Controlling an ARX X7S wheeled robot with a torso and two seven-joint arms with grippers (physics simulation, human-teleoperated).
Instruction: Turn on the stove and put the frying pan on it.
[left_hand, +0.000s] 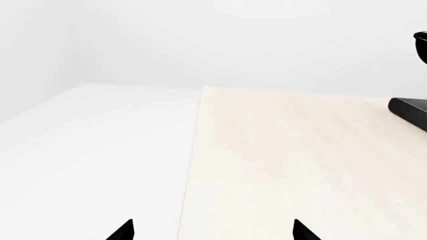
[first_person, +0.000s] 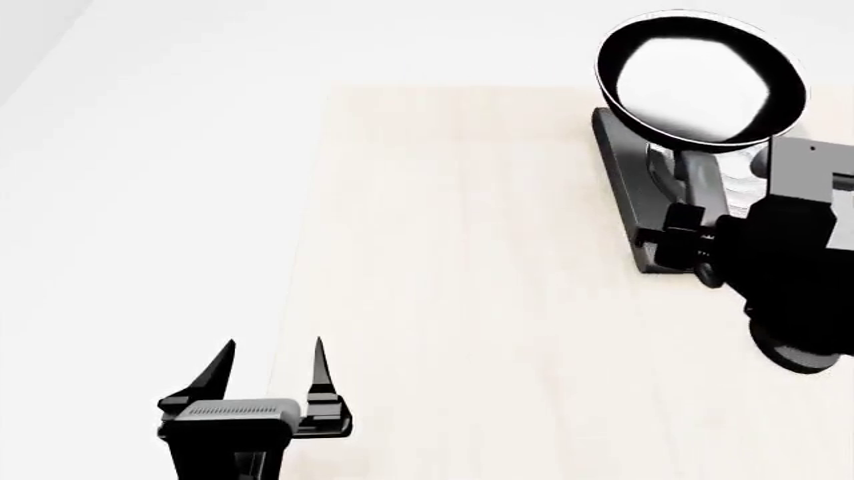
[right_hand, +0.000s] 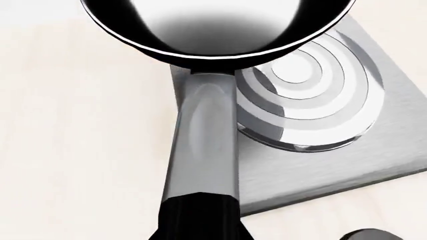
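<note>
Glossy black round frying pan with a shiny pale interior sits over the far end of the flat dark grey square stove; head view shows the pan's bowl overlapping the slab's far edge. Whether the pan's base touches the stove cannot be told.

Right wrist view: pan fills the top of the frame, its long handle running from the bowl toward the camera, silvery near the bowl and black at the near end. Raised concentric silvery-grey rings of the stove lie beside and partly under the pan.

Right gripper: seen in head view at the handle's near end, over the stove's near edge. Its fingers are hidden by the arm body; cannot tell whether they clamp the handle.

Left gripper: over the left edge of the pale beige wooden worktop, well apart from pan and stove. Black pointed fingers stand apart with nothing between them. Left wrist view confirms this: two finger tips spread wide, bare worktop ahead, a corner of the stove and the pan's edge at the frame border.
</note>
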